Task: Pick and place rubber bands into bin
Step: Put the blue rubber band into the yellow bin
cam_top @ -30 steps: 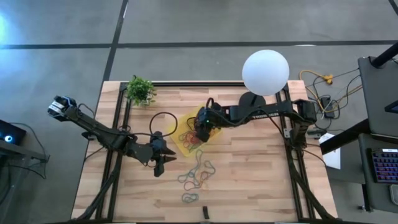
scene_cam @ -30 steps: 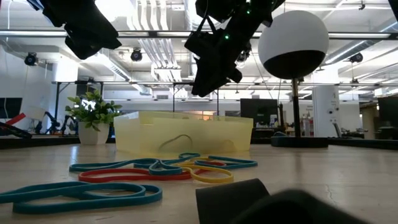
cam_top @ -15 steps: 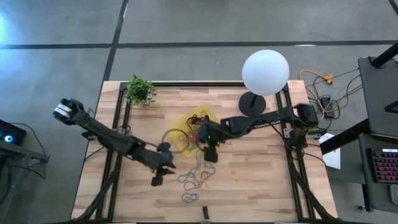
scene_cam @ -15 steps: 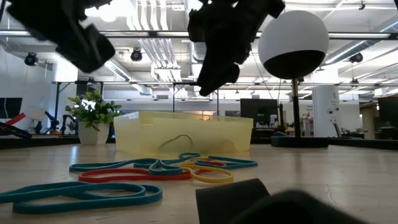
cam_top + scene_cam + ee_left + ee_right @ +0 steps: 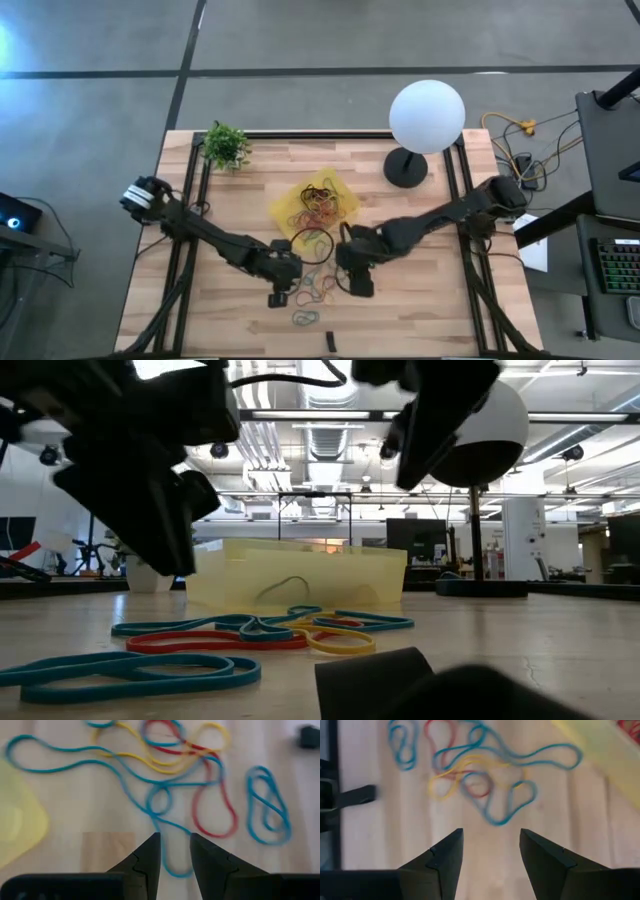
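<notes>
Several loose rubber bands point(image 5: 318, 285), blue, red and yellow, lie tangled flat on the wooden table, nearer than the yellow bin point(image 5: 285, 210). More bands point(image 5: 322, 196) lie inside the bin. My left gripper point(image 5: 278, 297) hangs open just left of the tangle; in its wrist view a blue loop point(image 5: 160, 800) lies on the table beyond the fingertips. My right gripper point(image 5: 359, 284) hangs open, jaws partly apart, just right of the tangle, with the bands point(image 5: 485, 775) ahead of it. Both point steeply down, clear of the table, and hold nothing.
A separate blue band point(image 5: 305, 318) and a small dark oblong piece point(image 5: 330, 340) lie near the front edge. A white globe lamp point(image 5: 427, 117) on its black base stands at the far right, a small plant point(image 5: 225, 146) at the far left.
My right gripper has left its place over the bin and swung toward the table's near edge, ending beside the loose bands. My left gripper has moved right and toward the near edge while sinking, and now hangs low at the tangle's left side. The bands have not moved.
</notes>
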